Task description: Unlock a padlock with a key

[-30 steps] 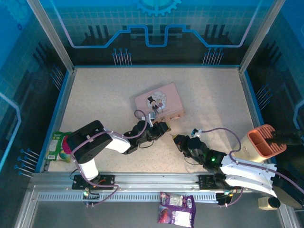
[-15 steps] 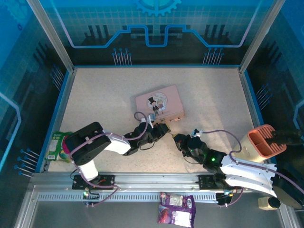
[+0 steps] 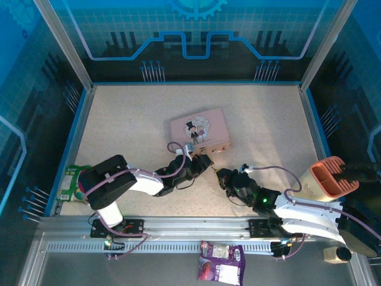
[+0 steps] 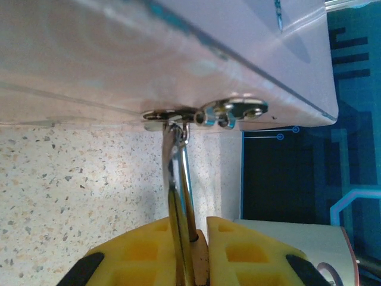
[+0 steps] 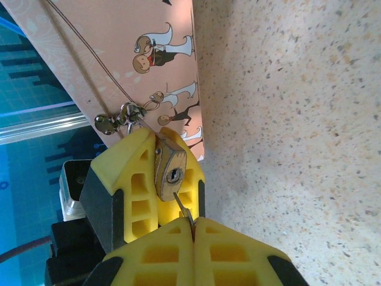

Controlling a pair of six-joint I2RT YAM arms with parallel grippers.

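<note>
The padlock's brass body is clamped between the yellow fingers of my left gripper, which is shut on it. Its silver shackle runs up to the clasp of the pink box. My right gripper is shut on the small silver key. The key's tip sits at the body's lower edge, just below the keyhole and outside it. From above, the left gripper and right gripper meet tip to tip in front of the pink box.
A salmon-coloured holder stands at the right edge. A green packet lies at the left wall, and a purple packet rests on the front rail. Blue enclosure walls surround the speckled table.
My right gripper has crept a little to the left, closer to the left gripper and the padlock. The left gripper has shifted slightly toward it. Both grips are unchanged.
</note>
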